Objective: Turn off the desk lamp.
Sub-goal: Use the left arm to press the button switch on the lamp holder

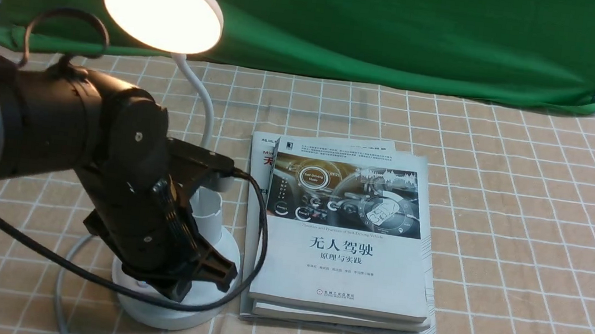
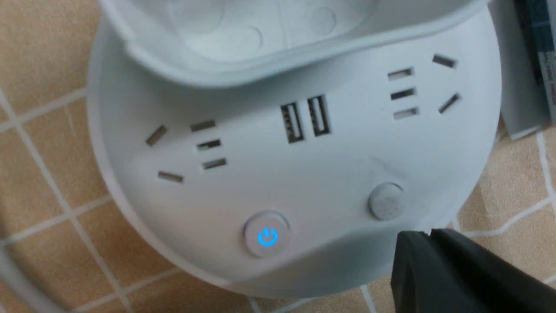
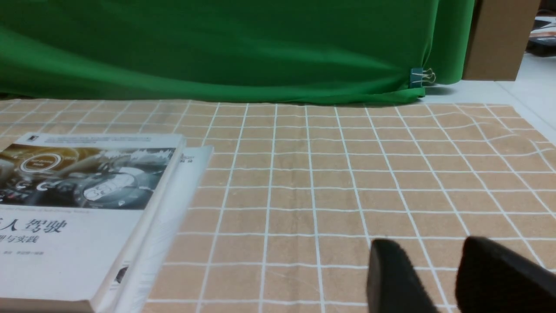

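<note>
— Well, where does the white plastic desk lamp (image 1: 163,9) stand?
— On the tan checked tablecloth (image 1: 518,242), at the robot's left, just beside the stacked grey-covered books (image 1: 346,234). Its disc head glows.
— And the left gripper (image 2: 428,237)?
— Its black fingers look pressed together with nothing in them, though only their tips show. They sit at the edge of the lamp's round base (image 2: 304,182), near the plain grey button (image 2: 385,201). The other button (image 2: 266,234) shows a blue power symbol.
— The right gripper (image 3: 430,250)?
— Fingers apart, nothing between them, high over the cloth and well apart from the lamp.
</note>
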